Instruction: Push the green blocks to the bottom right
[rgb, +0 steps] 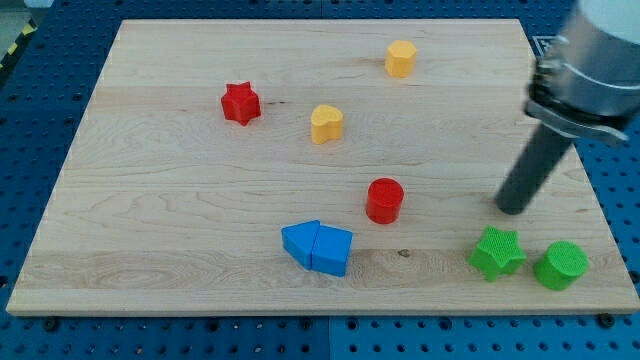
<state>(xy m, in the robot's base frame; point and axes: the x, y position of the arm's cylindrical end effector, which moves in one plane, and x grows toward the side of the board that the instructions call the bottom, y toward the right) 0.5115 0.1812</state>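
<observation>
A green star block (497, 253) and a green cylinder (561, 265) sit side by side near the board's bottom right corner, a small gap between them. My tip (512, 208) rests on the board just above the green star, slightly to its right, not touching it. The rod rises to the view's upper right.
A red cylinder (384, 200) stands left of my tip. Two blue blocks (318, 247) touch each other at bottom centre. A yellow heart (326, 124), a yellow hexagon (401, 58) and a red star (240, 103) lie in the upper half. The wooden board (150, 230) ends just below and right of the green blocks.
</observation>
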